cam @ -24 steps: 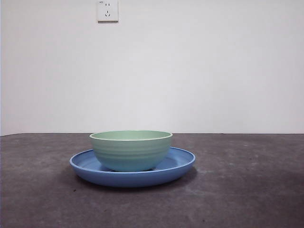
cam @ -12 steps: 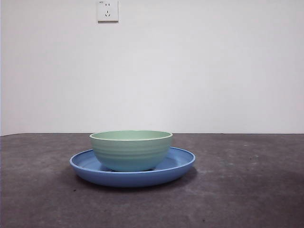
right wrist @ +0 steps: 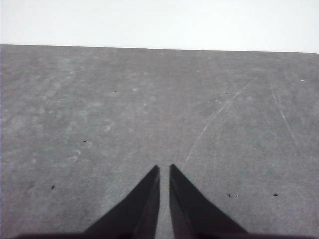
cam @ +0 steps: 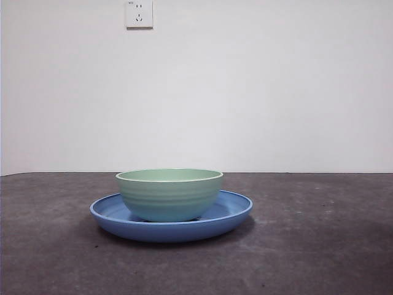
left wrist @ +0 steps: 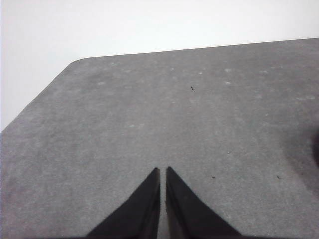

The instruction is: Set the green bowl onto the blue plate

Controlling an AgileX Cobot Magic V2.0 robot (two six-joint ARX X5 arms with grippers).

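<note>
The green bowl [cam: 169, 194] stands upright in the middle of the blue plate [cam: 232, 210] on the dark grey table, in the front view. No arm shows in the front view. My left gripper [left wrist: 162, 170] is shut and empty over bare table. My right gripper [right wrist: 164, 168] is shut and empty over bare table. Neither wrist view shows the bowl or the plate.
A white wall with a socket [cam: 139, 13] stands behind the table. The left wrist view shows the table's rounded corner [left wrist: 79, 62]. The right wrist view shows the table's far edge [right wrist: 159, 48] and pale scratches on the surface.
</note>
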